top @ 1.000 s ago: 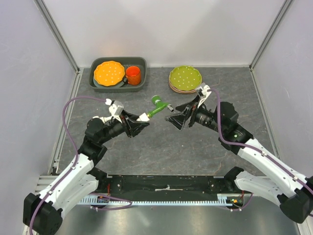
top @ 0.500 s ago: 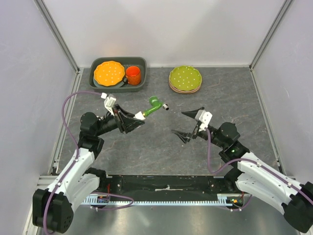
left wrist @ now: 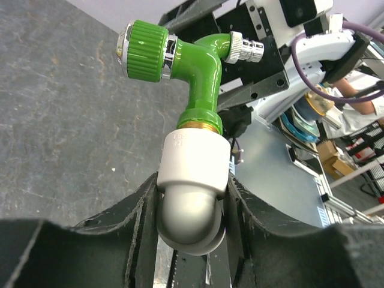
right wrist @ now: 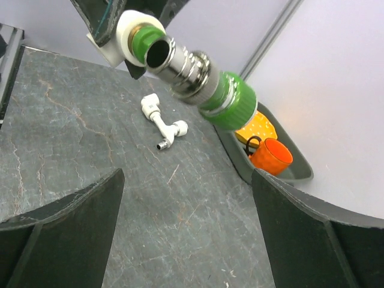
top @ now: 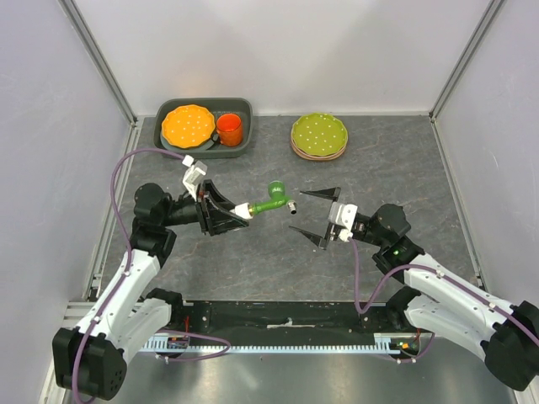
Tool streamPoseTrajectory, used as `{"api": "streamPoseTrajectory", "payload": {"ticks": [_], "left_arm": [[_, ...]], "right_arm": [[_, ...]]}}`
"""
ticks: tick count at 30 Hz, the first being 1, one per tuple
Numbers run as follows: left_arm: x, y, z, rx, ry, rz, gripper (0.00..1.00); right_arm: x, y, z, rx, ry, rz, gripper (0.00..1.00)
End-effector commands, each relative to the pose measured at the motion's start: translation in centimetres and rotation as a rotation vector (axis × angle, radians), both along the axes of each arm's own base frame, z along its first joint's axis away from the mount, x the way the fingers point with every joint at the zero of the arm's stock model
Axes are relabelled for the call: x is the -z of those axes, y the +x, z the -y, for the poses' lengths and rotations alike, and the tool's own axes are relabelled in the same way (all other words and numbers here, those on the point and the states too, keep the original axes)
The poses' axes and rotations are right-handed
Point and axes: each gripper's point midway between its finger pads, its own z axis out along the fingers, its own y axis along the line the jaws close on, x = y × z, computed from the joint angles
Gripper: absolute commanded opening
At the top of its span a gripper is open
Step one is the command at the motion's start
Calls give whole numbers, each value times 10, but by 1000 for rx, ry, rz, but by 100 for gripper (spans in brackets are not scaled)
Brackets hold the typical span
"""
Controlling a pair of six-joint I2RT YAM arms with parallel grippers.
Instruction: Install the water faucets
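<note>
My left gripper (top: pixel 239 210) is shut on the white end piece (left wrist: pixel 195 161) of the green faucet (top: pixel 271 202) and holds it above the table, its metal spout pointing to the front. In the left wrist view both fingers (left wrist: pixel 143 207) press the white piece, with the green body (left wrist: pixel 203 84) above. My right gripper (top: pixel 297 210) is wide open and empty, just right of the spout, not touching it. In the right wrist view the green faucet (right wrist: pixel 198 75) hangs above my gripper (right wrist: pixel 187 175). The all-white faucet (right wrist: pixel 162 123) lies on the table beyond; it does not show in the top view.
A grey tray (top: pixel 244 108) at the back left holds an orange plate (top: pixel 188 125) and an orange cup (top: pixel 229 129). A stack of green plates (top: pixel 319 135) sits at the back centre. Walls close in the sides and back.
My left gripper has raised and turned the green faucet so it points more to the right. My right gripper pulled back from it, opened wide and rolled, then came near again.
</note>
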Motion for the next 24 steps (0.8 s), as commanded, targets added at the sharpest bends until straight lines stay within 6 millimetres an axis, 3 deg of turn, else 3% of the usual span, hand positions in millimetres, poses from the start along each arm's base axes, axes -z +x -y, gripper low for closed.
{"api": "streamPoseTrajectory", "payload": {"ticks": [1,10,24], "left_arm": [[-12,-12,0,86,11,52,2],[-8,-20,3,156,18,-7,2],[-9,-30,10,214,25,-17,2]], "right_arm": [[-47,-15,-3,-80,50,170,93],[-59,-30,-11,-187,17,202,89],[-47,-31,-23,-275,-59,177,81]]}}
